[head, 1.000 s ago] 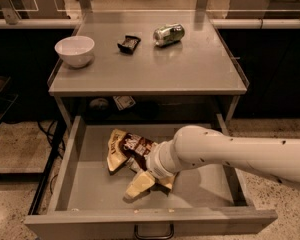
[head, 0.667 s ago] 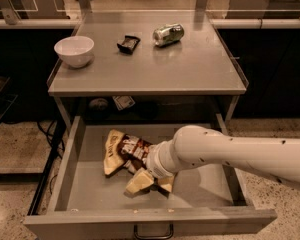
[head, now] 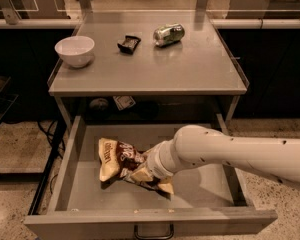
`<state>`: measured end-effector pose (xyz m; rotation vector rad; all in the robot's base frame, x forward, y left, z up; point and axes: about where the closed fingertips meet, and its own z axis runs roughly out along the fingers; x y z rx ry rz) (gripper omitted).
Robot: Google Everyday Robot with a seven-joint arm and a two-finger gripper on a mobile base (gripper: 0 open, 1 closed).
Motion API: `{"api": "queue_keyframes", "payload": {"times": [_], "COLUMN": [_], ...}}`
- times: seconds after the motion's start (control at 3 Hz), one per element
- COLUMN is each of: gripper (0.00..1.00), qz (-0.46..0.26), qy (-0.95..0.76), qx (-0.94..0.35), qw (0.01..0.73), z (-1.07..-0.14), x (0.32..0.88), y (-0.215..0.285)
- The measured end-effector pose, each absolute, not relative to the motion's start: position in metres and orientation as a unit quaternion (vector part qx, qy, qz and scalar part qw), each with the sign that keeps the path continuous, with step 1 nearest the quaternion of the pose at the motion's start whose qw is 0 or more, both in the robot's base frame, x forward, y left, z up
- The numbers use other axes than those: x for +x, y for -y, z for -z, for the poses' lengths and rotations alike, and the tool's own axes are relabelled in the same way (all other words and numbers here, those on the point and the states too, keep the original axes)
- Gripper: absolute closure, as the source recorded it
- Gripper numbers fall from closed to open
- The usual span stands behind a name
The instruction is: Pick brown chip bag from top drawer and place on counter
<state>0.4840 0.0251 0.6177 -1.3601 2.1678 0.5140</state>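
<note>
The brown chip bag (head: pixel 114 156) is crumpled in the middle of the open top drawer (head: pixel 69 170), with its cream end pointing left. My gripper (head: pixel 144 172) comes in from the right on the white arm, is buried in the bag's right part and is closing on it. The bag looks bunched and slightly raised, with a shadow under it on the drawer floor. The grey counter (head: pixel 155 69) is above the drawer.
On the counter stand a white bowl (head: pixel 75 50) at the left, a small black wrapper (head: pixel 128 43) and a crushed silver-green can (head: pixel 169 34) at the back. The drawer's dark pull handle (head: pixel 153 232) is at the front. Other tables stand behind.
The bag has bunched up around my gripper and shifted a little to the left. My gripper's cream finger has closed in toward the wrist.
</note>
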Motion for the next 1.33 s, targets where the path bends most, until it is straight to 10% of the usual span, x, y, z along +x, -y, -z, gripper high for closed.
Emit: {"api": "queue_keyframes", "payload": {"times": [0.33,1.33], "gripper": [0.96,1.0], "qz": [-0.19,-0.195], "qy": [-0.801,-0.801], "qx": [-0.503,-0.504], "qw": [0.263,0.258], "z": [-0.6177,-0.6247], "x": [0.484,0.4901], "y": [-0.0251,-0.0239]}}
